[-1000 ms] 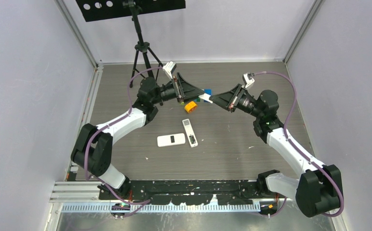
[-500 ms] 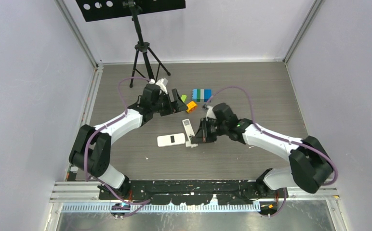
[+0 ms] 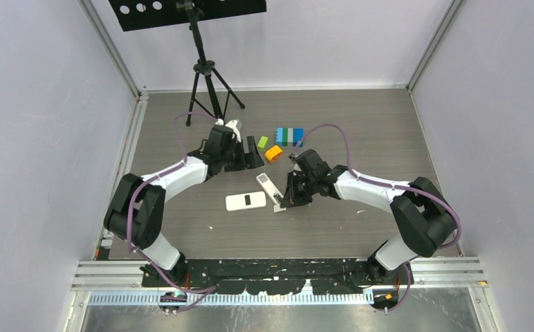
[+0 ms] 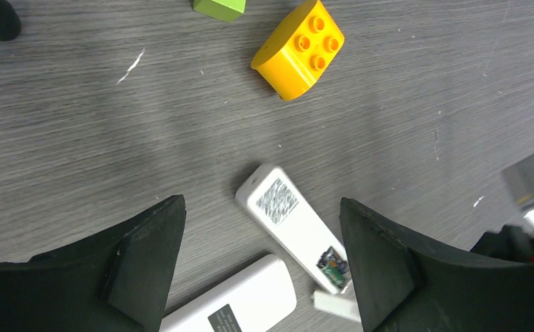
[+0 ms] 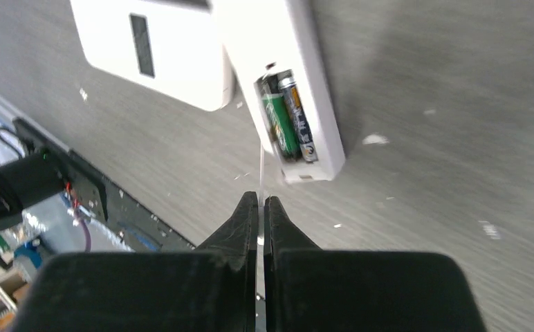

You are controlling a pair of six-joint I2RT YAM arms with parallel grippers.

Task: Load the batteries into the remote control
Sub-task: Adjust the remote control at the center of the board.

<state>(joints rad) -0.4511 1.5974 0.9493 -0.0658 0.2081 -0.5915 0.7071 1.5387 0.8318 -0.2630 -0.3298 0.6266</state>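
The slim white remote control lies back-up on the table, its battery bay uncovered. Two batteries lie side by side in that bay, also seen as batteries in the left wrist view. My right gripper is at the remote's near end. It is shut on a thin white battery cover, seen edge-on, whose tip is the white cover beside the bay. My left gripper hovers beyond the remote's far end, open and holding nothing.
A wider white remote lies just left of the slim one. An orange block, a light green block and a blue-green block row sit behind. A tripod stands at the back. Walls enclose the table.
Both arms came down from the back toward the remotes. The right gripper carried the white cover to the slim remote's near end. The left gripper opened. The slim remote turned slightly.
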